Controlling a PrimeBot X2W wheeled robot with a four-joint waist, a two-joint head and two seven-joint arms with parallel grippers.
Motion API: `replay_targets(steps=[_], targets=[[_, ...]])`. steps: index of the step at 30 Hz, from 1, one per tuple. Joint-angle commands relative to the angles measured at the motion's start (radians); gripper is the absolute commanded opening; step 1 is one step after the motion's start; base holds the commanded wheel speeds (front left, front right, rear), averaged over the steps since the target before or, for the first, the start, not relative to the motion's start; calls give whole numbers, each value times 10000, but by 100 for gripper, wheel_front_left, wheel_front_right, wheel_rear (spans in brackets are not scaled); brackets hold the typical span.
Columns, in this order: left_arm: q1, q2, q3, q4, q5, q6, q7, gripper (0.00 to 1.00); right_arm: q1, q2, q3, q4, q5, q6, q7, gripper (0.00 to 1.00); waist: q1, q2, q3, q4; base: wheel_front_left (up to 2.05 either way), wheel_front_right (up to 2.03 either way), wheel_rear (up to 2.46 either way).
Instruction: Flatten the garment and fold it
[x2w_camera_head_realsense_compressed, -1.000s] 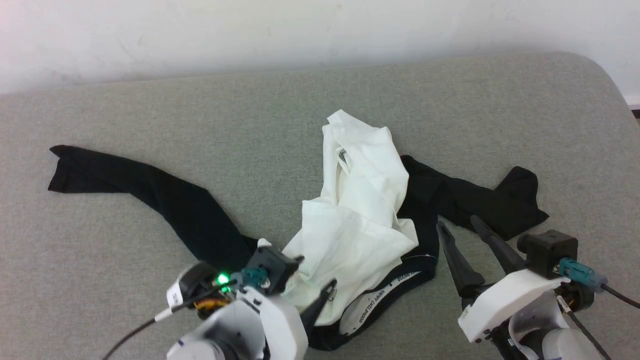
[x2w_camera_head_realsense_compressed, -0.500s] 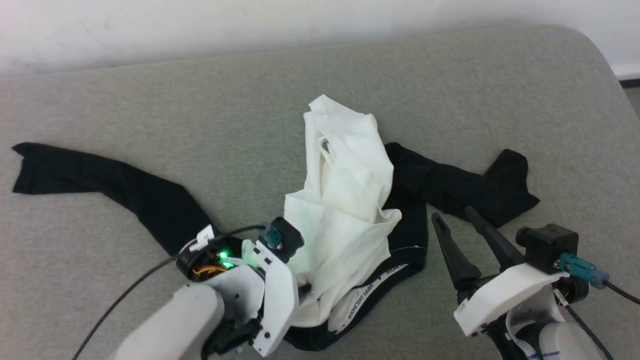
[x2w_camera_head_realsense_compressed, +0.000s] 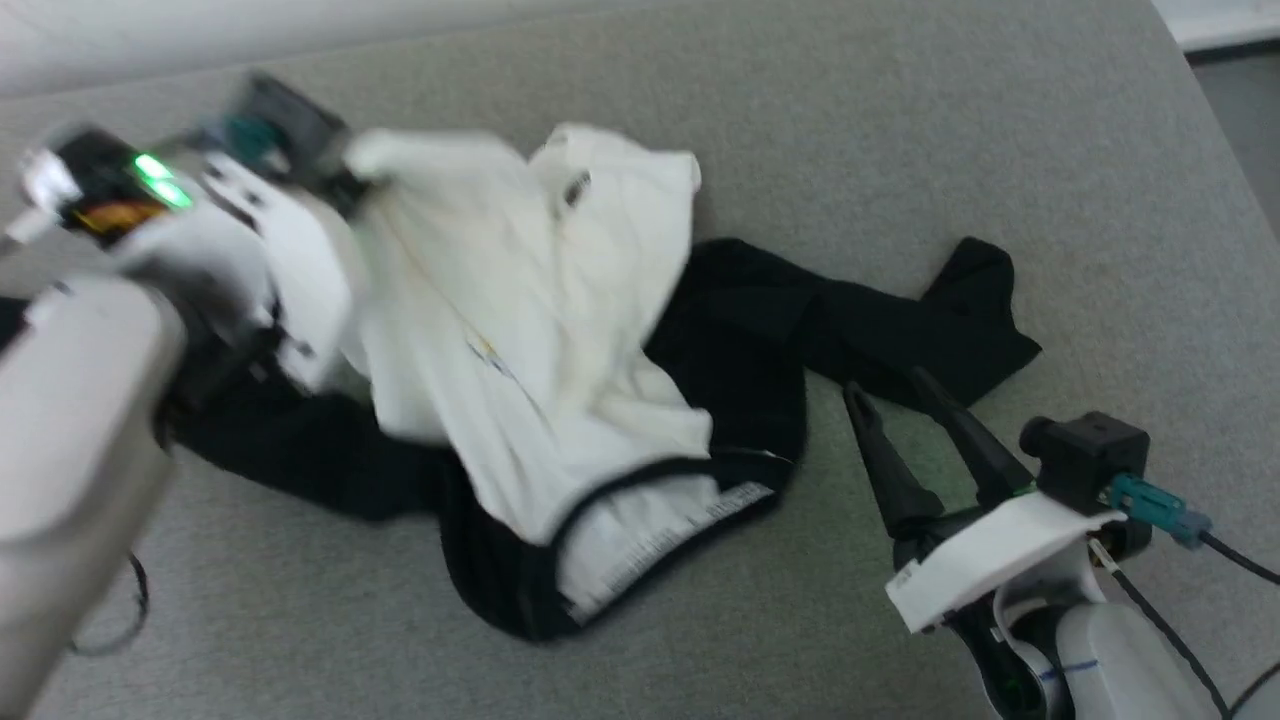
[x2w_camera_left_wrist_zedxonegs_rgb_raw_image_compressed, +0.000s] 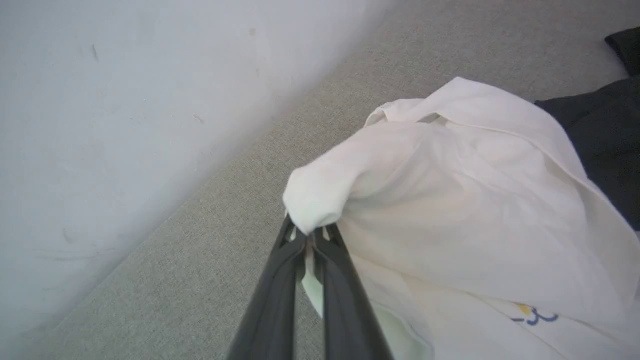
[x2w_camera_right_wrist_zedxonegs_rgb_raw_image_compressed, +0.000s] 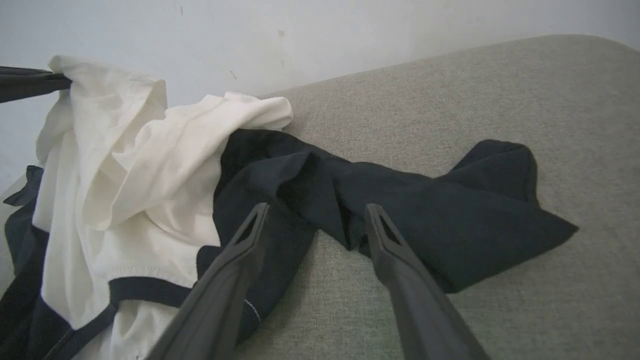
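Observation:
The garment (x2w_camera_head_realsense_compressed: 520, 330) is a white shirt with black sleeves, crumpled on the grey cushion (x2w_camera_head_realsense_compressed: 900, 130). My left gripper (x2w_camera_left_wrist_zedxonegs_rgb_raw_image_compressed: 311, 235) is shut on a bunch of its white cloth, holding it raised at the far left (x2w_camera_head_realsense_compressed: 345, 180). The white body (x2w_camera_left_wrist_zedxonegs_rgb_raw_image_compressed: 450, 200) hangs down from the grip, and a small yellow-and-blue print (x2w_camera_left_wrist_zedxonegs_rgb_raw_image_compressed: 532, 314) shows on it. The black neckband with its white tape (x2w_camera_head_realsense_compressed: 650, 535) lies at the front. One black sleeve (x2w_camera_right_wrist_zedxonegs_rgb_raw_image_compressed: 440, 200) stretches right. My right gripper (x2w_camera_right_wrist_zedxonegs_rgb_raw_image_compressed: 317, 207) stands open just above that sleeve, nothing between its fingers (x2w_camera_head_realsense_compressed: 885, 390).
A white wall (x2w_camera_right_wrist_zedxonegs_rgb_raw_image_compressed: 300, 30) runs behind the cushion, close to the raised left gripper. The cushion's rounded right edge (x2w_camera_head_realsense_compressed: 1215, 150) drops to the floor at the far right. Bare grey fabric lies in front of the garment.
The left gripper has shut on the white cloth and pulled it up and away to the far left, dragging the shirt body with it. The head camera has tilted. The right gripper stays open.

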Motion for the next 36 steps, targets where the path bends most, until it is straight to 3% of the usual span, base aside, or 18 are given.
replay_targets(steps=[1,11,12,13,14,17,19,20,22,27,32,36], targets=[[-528,111,223,512,324,125,-363,0,-285,30,111,87,97,-9,-120,100,-2,-1,572,-437,0,0,0],[-1950,50,941,2879,933,1043,-1361,0,-893,30,446,535,288,-9,-522,100,-2,-1,1332,-940,0,0,0],[-1878,3,971,3082,872,1145,-1309,32,-914,30,461,580,301,-9,-550,100,-2,-1,1341,-948,0,0,0],[-1878,3,971,3082,872,1145,-1309,32,-914,30,461,580,301,-9,-550,100,-2,-1,1341,-948,0,0,0],[-1777,-50,977,3233,798,1185,-1293,100,-932,30,463,623,311,-9,-575,100,-2,-1,1338,-943,0,0,0],[-1424,-248,1087,3401,566,1331,-1634,100,-970,30,404,741,252,-9,-626,100,-2,-1,1214,-849,0,0,0],[-885,-539,1384,3226,356,1714,-2632,100,-1000,30,299,765,10,-9,-592,100,-2,-1,941,-641,0,0,0],[-885,-539,1384,3226,356,1714,-2632,100,-1000,30,299,765,10,-9,-592,100,-2,-1,941,-641,0,0,0],[-58,-995,1959,2821,-105,2245,-3964,100,-1052,30,191,703,-381,-9,-451,100,-2,-1,588,-395,0,0,0],[1849,-1696,2744,1561,-550,3090,-6313,100,-1225,30,-99,500,-1063,-9,53,100,-2,-1,9,121,0,0,0],[3374,-2182,2910,555,-519,3529,-7408,100,-1659,30,-282,605,-1610,-9,725,100,-2,-1,-224,567,0,0,0],[4429,-2848,3001,-232,-267,3663,-7693,100,-2259,27,-479,1187,-2051,-9,1590,100,-2,-1,-283,1089,0,0,0]])
